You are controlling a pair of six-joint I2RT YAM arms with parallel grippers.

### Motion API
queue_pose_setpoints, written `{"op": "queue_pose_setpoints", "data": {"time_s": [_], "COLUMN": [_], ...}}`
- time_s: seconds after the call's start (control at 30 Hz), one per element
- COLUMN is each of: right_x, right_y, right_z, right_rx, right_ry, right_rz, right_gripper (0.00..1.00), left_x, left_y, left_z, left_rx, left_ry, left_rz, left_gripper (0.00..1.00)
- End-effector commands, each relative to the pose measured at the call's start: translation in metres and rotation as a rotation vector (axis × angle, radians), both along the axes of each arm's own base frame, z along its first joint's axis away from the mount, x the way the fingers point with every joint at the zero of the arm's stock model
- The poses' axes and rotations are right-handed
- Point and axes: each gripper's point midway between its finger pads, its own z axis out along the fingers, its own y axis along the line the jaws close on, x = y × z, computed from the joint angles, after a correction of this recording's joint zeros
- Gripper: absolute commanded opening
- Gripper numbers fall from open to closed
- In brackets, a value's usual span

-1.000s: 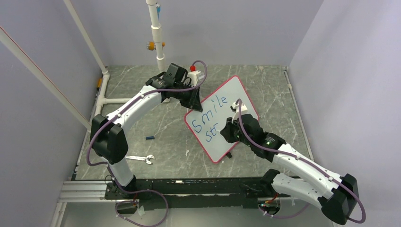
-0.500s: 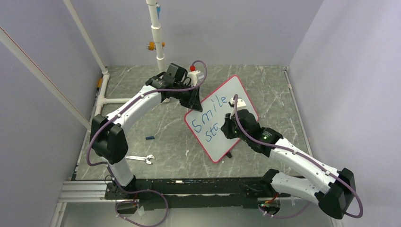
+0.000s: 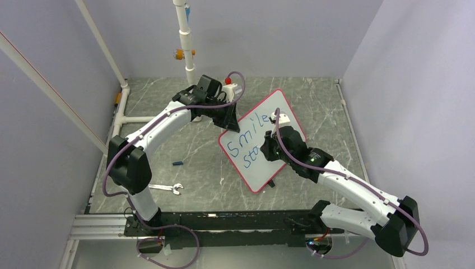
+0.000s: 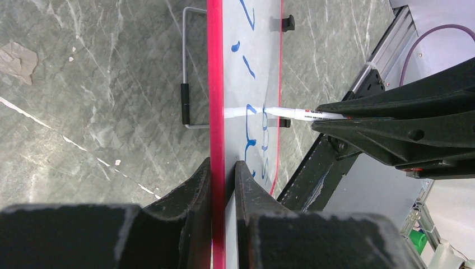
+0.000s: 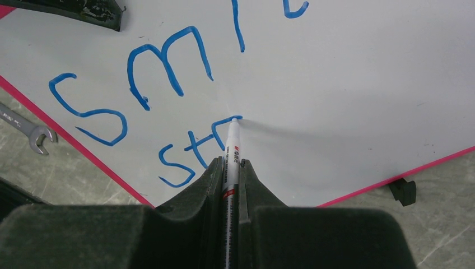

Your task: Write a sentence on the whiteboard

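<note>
The whiteboard (image 3: 246,147), white with a thin red rim, stands tilted on the grey marble floor. My left gripper (image 3: 230,124) is shut on its upper left rim (image 4: 215,112). My right gripper (image 3: 269,150) is shut on a white marker (image 5: 231,154), tip touching the board. The sentence (image 5: 140,84) in blue reads "Smile" on the first line and "st" plus a fresh stroke (image 5: 193,147) on the second. In the left wrist view the marker (image 4: 297,114) meets the board (image 4: 255,50) from the right.
A silver wrench (image 3: 166,188) lies at the near left and also shows in the right wrist view (image 5: 25,127). A small blue cap (image 3: 178,163) lies left of the board. A white pipe (image 3: 186,39) stands at the back. The board's wire stand (image 4: 187,67) and black foot (image 5: 404,191) rest on the floor.
My right gripper has moved up and slightly left along the board, adding a stroke after "st". The left arm and the board have not moved.
</note>
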Motion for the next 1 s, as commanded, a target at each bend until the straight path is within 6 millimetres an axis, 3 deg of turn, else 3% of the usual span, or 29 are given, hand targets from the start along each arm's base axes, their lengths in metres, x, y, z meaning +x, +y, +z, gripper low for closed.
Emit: {"op": "queue_pose_setpoints", "data": {"time_s": [0.0, 0.17, 0.37, 0.73, 0.97], "right_x": [0.001, -0.009, -0.013, -0.006, 0.002], "right_y": [0.004, -0.004, -0.008, -0.019, -0.016], "right_z": [0.004, -0.015, -0.020, -0.006, 0.026], "right_rx": [0.038, 0.020, 0.019, -0.018, 0.013], "right_ry": [-0.025, 0.010, 0.020, -0.024, -0.088], "right_rz": [0.009, 0.009, 0.003, -0.040, -0.041], "right_gripper": [0.00, 0.00, 0.00, 0.00, 0.00], "left_x": [0.006, 0.007, 0.006, 0.006, 0.006], "left_y": [-0.002, -0.001, -0.001, -0.001, -0.001], "left_z": [0.029, 0.030, 0.030, 0.030, 0.031], "left_rx": [-0.034, -0.035, -0.035, -0.035, -0.037], "left_ry": [-0.144, -0.148, -0.146, -0.147, -0.149], "left_rz": [-0.019, -0.017, -0.016, -0.018, -0.016], "left_gripper": [0.00, 0.00, 0.00, 0.00, 0.00]}}
